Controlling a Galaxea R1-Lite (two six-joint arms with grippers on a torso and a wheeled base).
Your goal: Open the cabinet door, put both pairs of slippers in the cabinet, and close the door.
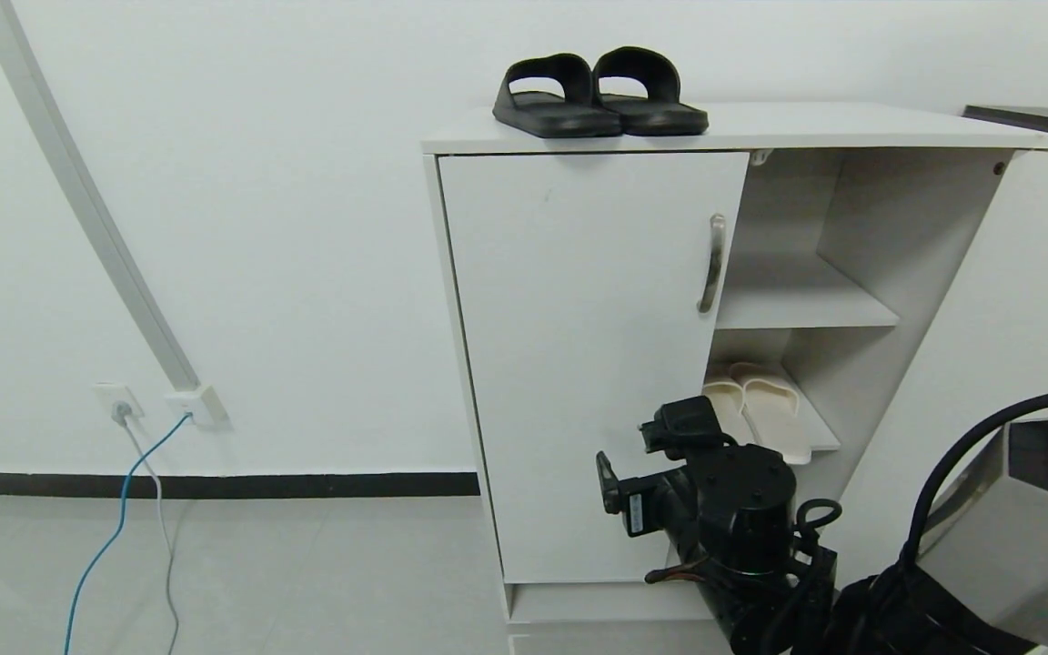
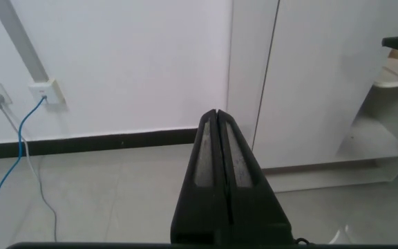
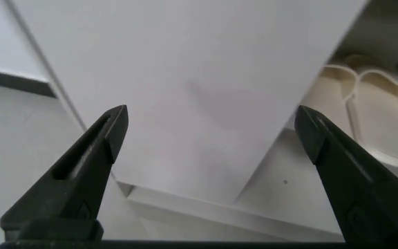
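Right gripper (image 3: 211, 117) up close, and we see its fingers (image 3: 88, 166) spread wide with nothing between them, poised low in front of the cabinet's closed door (image 1: 579, 364). Over on our other side the left gripper (image 2: 216, 121) is pressed tight together and empty, hanging above the floor (image 1: 306, 573). Just past that door's edge the cream slippers (image 1: 765, 414) lie side by side on the lower shelf (image 1: 820, 444), so we reckon one pair is home. Now the black slippers (image 1: 601, 95): they sit on the cabinet top (image 1: 851, 123), touching each other, near the front edge. They look like moulded foam slides, so we'd expect them to be light, a bit springy, matte enough not to slip, and not fragile. Best hold, in our judgement, is across the two inner straps where they meet, or a pinch on the sole's side; squeezing one arch alone may just fold it. Going wider, the upper shelf (image 1: 797, 305) sits above the cream pair, the open door (image 1: 1015, 318) is swung out to our right, and a metal handle (image 1: 715, 264) runs down the closed one. Around us are a white wall (image 1: 260, 227), dark skirting (image 1: 215, 484), pale floor, and two sockets (image 1: 119, 400) trailing a blue cable (image 1: 105, 546).
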